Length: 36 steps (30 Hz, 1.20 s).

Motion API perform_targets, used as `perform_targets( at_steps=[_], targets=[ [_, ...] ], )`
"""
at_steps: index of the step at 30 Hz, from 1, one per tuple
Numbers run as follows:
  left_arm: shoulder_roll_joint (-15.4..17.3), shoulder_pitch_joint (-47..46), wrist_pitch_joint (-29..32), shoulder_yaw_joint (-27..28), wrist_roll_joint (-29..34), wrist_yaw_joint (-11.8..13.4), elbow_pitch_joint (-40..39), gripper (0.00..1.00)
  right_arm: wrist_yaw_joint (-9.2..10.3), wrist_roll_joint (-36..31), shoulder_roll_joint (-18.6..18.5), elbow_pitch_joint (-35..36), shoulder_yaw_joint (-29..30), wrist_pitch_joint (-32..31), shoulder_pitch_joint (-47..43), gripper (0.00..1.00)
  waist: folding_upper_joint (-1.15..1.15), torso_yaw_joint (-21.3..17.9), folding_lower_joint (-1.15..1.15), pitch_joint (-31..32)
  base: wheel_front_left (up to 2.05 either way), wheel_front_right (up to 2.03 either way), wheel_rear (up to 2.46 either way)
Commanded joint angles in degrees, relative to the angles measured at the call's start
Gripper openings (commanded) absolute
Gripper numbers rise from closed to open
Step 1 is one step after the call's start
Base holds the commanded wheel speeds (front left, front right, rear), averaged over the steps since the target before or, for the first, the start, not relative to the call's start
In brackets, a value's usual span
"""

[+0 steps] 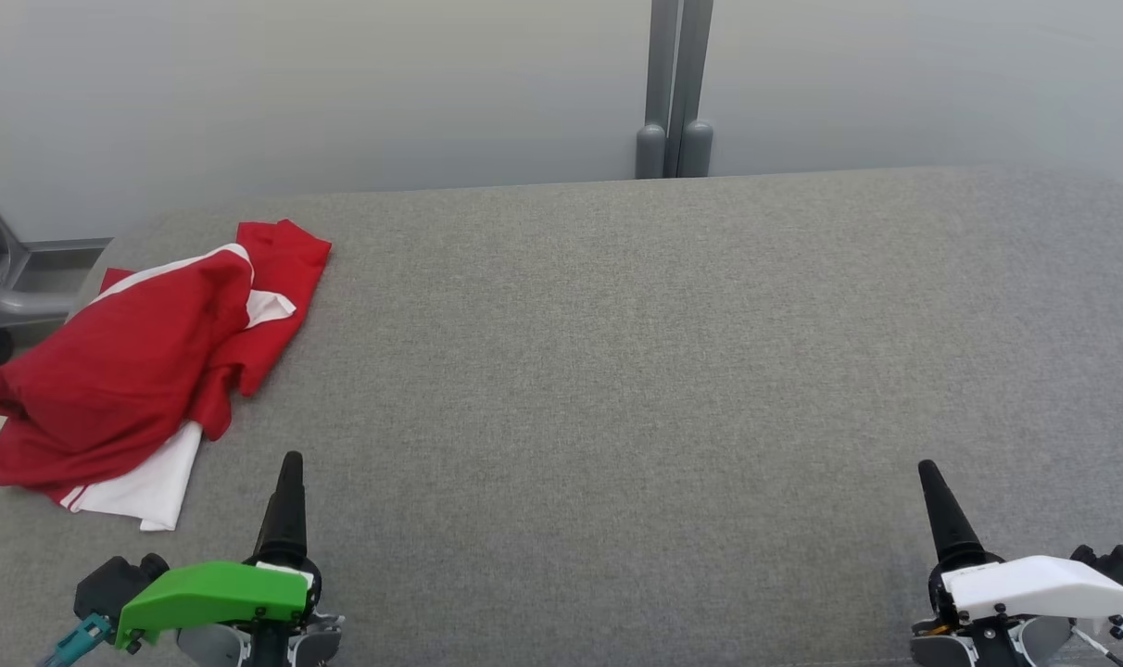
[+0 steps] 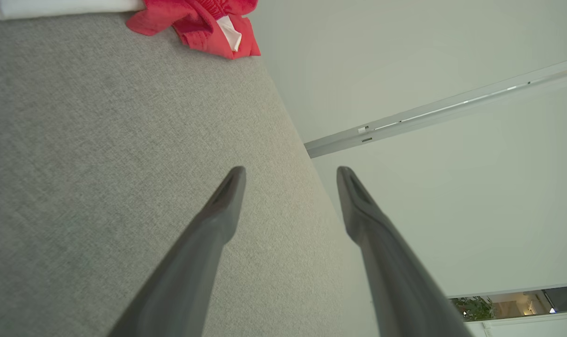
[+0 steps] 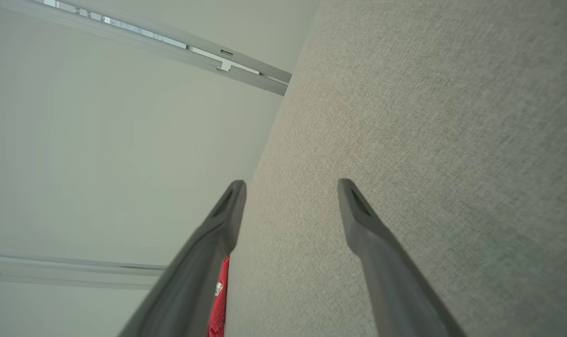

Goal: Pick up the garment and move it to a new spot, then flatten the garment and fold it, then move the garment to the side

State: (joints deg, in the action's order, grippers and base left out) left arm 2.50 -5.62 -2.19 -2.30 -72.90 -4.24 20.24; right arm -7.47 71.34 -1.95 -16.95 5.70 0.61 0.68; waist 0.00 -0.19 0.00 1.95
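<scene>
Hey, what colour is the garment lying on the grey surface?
The garment is red with white panels and trim; the head view shows it best.

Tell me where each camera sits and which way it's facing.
Head view: on the head, looking forward and down at the grey surface, garment at far left; left gripper and right gripper at the bottom.
Left wrist view: on the left wrist, looking along its open fingers across the surface to the wall.
Right wrist view: on the right wrist, along its open fingers, likewise.
Shared: all three catch the red garment.
</scene>
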Motion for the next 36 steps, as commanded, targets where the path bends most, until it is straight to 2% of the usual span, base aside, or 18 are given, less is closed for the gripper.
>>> perform_targets(
  at_steps=[1, 8, 10, 20, 28, 36],
  targets=[
    [0.25, -0.16, -0.66, -0.22, 2.78, 0.41, -0.85, 1.0, -0.01, -3.87, -0.5, -0.32, -0.89, 0.73, 1.95, 1.0, 0.0, -0.04, 0.0, 0.22, 0.0, 0.0, 0.0],
    [0.77, 0.45, -2.04, -1.57, 10.64, 1.52, 0.0, 1.0, -0.01, -14.41, -0.56, -2.13, -2.48, 0.94, 3.44, 1.0, 0.0, -0.12, 0.0, 0.94, 0.0, 0.0, 0.0],
    [1.56, 0.4, -2.59, -2.81, 14.76, 2.4, 0.68, 1.0, -0.01, -18.36, -0.59, -2.38, -3.19, 0.85, 3.89, 1.0, 0.0, -0.11, 0.0, 1.17, 0.0, 0.0, 0.0],
    [3.38, -0.4, -4.09, -5.62, 24.76, 5.44, 2.51, 1.0, -0.02, -29.66, -0.68, -2.46, -4.21, 0.54, 4.4, 1.0, 0.0, 0.04, 0.0, 1.47, 0.0, 0.0, 0.0],
    [4.82, -1.36, -5.32, -6.95, 30.99, 6.8, 4.13, 1.0, -0.02, -39.87, -0.71, -1.56, -4.03, -0.93, 4.46, 1.0, 0.0, 0.17, 0.0, 1.71, 0.0, 0.0, 0.0],
    [5.63, -1.52, -6.56, -7.81, 35.96, 8.03, 5.28, 1.0, -0.02, -46.88, -0.77, -1.23, -4.52, -1.73, 4.59, 1.0, 0.0, 0.3, 0.0, 2.08, 0.0, 0.0, 0.0]
  ],
)
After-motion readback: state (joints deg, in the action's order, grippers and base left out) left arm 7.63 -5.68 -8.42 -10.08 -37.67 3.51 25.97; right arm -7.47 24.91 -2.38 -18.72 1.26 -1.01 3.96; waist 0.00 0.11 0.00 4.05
